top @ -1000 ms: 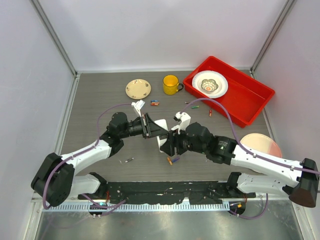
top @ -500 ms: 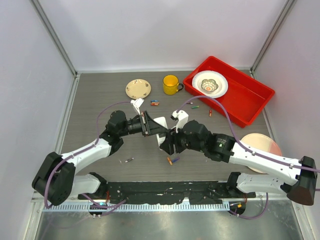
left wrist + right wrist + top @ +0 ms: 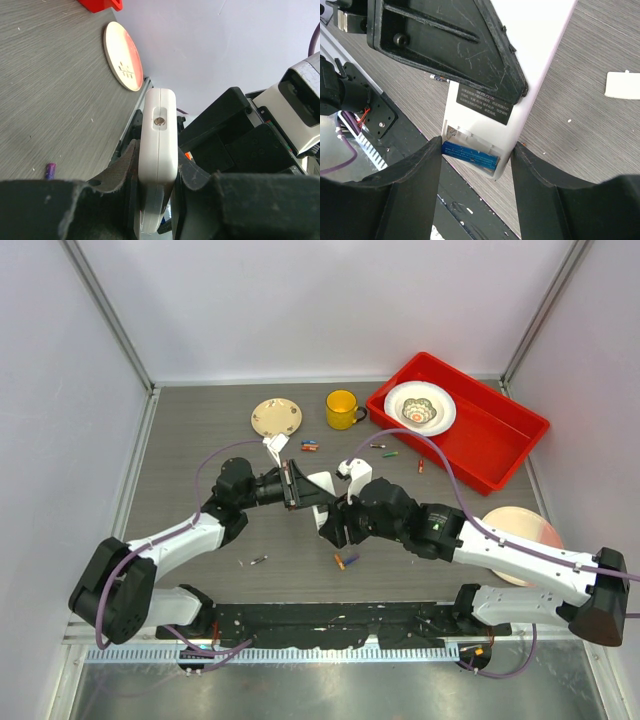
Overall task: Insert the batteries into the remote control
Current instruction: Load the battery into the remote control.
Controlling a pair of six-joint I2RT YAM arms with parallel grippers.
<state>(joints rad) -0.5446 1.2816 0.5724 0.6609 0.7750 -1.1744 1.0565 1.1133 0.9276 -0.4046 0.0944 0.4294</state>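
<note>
White arm links (image 3: 180,540), black joints (image 3: 235,485), looping purple cables (image 3: 213,463), scuffed black triangular fingers (image 3: 445,40).

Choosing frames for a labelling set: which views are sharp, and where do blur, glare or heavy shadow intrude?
Top external: even soft light, sharp throughout, faint shadows on the table. Left wrist: remote control sharp, the dark fingers in front blurred. Right wrist: blue battery and label crisp, near fingers soft; no glare.
</note>
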